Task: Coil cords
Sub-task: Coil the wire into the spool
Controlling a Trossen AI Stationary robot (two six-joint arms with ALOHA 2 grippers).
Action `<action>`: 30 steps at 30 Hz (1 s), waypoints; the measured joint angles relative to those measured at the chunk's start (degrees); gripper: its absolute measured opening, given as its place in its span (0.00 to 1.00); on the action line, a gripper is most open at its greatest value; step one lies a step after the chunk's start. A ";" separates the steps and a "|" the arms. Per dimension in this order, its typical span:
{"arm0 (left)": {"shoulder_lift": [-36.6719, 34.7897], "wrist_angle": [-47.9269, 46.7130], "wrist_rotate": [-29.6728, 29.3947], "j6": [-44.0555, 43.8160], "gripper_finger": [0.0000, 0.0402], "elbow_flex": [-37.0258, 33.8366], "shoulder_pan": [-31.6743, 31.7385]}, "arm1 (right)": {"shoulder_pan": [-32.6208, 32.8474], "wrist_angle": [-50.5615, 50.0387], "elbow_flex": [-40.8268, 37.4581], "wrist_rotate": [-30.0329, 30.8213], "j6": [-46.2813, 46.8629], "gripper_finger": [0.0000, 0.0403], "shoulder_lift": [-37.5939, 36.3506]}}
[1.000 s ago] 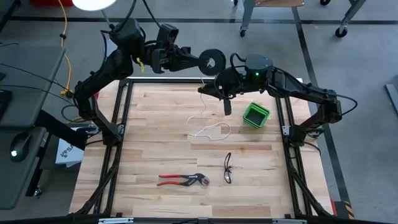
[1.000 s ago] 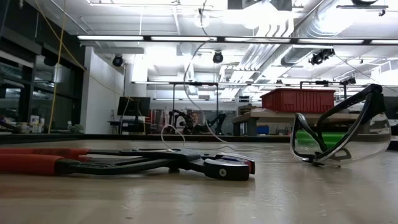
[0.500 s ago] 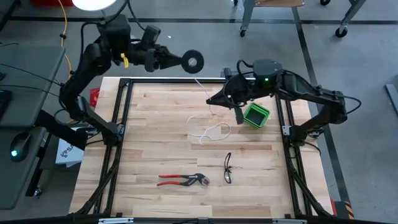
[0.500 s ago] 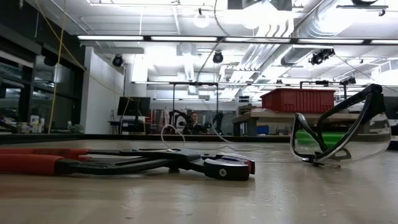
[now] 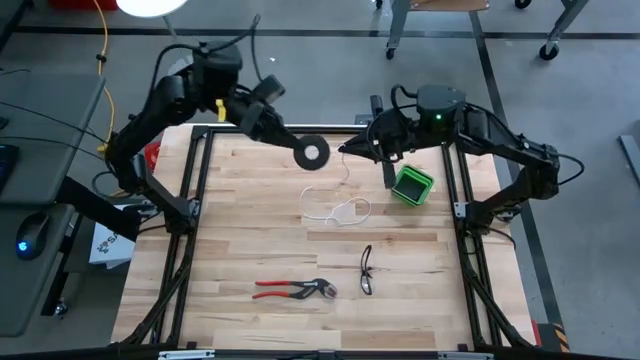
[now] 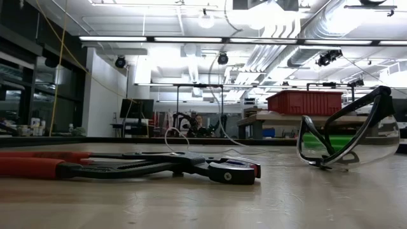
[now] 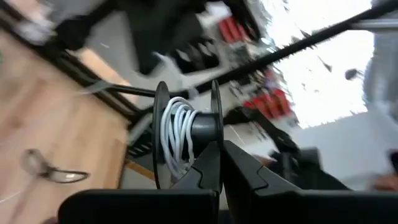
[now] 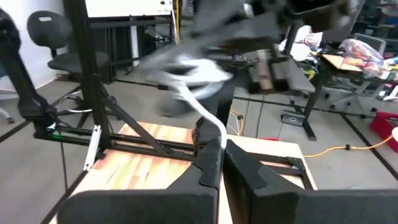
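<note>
The black spool (image 5: 312,152), with white cord wound on it (image 7: 177,140), hangs over the table's far edge. My left gripper (image 5: 297,146) is shut on it. The free cord (image 5: 345,178) runs from the spool past my right gripper (image 5: 347,150), which is shut on it just right of the spool. Its slack end lies in loose loops (image 5: 340,210) on the table. The low view shows those loops (image 6: 175,137) beyond the pliers. My left gripper pinches one flange of the spool at its rim (image 7: 215,140) between its two fingers, coming nearly level from the table's far left. The spool is lifted clear of the table. My right gripper pinches the white cord (image 8: 219,138) between its two fingers, coming nearly level from the table's right. The fingers lie across the cord. The cord rises from them to the spool (image 8: 186,68) and hangs slack to the table.
A green container (image 5: 412,185) stands right of the loops, below my right arm. Safety glasses (image 5: 366,270) and red-handled pliers (image 5: 295,290) lie toward the near edge. A black frame (image 5: 200,180) runs round the table.
My left gripper has carried the spool toward the table's left, then down and toward the near edge, turning at the wrist; the spool now hangs lower, over the far edge. My right gripper has shifted a little toward the right edge, still on the cord. The loops on the table have stayed.
</note>
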 joint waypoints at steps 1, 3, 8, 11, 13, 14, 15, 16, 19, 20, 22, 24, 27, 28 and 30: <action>0.52 1.70 1.36 -0.92 0.00 -0.01 -0.30 | -0.13 0.02 0.00 0.02 -0.08 0.00 0.00; 1.75 6.80 4.07 -3.33 0.00 0.00 -1.11 | -0.29 0.45 0.00 -0.02 -0.30 0.00 -0.04; 4.81 14.96 9.25 -10.54 0.00 0.00 -2.28 | -0.26 6.42 -0.02 -1.07 -0.39 0.00 -0.04; 7.17 19.87 11.89 -14.15 0.00 0.00 -3.41 | -0.21 9.39 -0.01 -1.59 -0.44 0.00 -0.04; 8.75 24.66 13.23 -17.31 0.00 -0.01 -4.00 | -0.18 11.09 -0.02 -2.48 -0.42 0.00 0.00; 9.46 27.70 13.79 -18.95 0.00 -0.01 -4.26 | -0.20 11.77 -0.02 -3.16 -0.44 0.00 0.00; 10.17 30.84 14.40 -20.52 0.00 0.00 -4.34 | -0.20 12.14 -0.02 -3.62 -0.44 0.00 -0.02; 10.87 34.69 14.65 -22.10 0.00 0.00 -4.35 | -0.13 12.39 -0.02 -3.85 -0.42 0.00 -0.04; 13.11 48.46 14.38 -27.43 0.00 0.00 -4.33 | 0.49 12.30 -0.02 -3.84 -0.42 0.00 -0.02; 13.87 53.35 13.98 -29.36 0.00 0.00 -4.25 | 0.73 12.69 -0.02 -3.88 -0.67 0.00 -0.02; 15.56 62.46 12.31 -33.11 0.00 0.00 -4.07 | 1.09 13.89 -0.02 -3.81 -1.57 0.00 -0.04; 17.04 69.00 10.79 -35.65 0.00 0.00 -4.05 | 1.27 14.90 0.00 -3.12 -2.26 0.00 -0.08; 17.77 73.39 7.27 -34.40 0.00 -0.11 -3.72 | 1.26 15.66 -0.07 -0.77 -2.27 0.00 -0.88; 17.85 74.86 5.01 -32.71 0.00 -0.11 -3.80 | 1.23 16.83 -0.07 -0.17 -1.90 0.00 -1.14; 17.83 78.62 2.46 -30.92 0.00 -0.09 -3.62 | 1.22 18.72 0.00 -0.02 -1.51 0.00 -1.30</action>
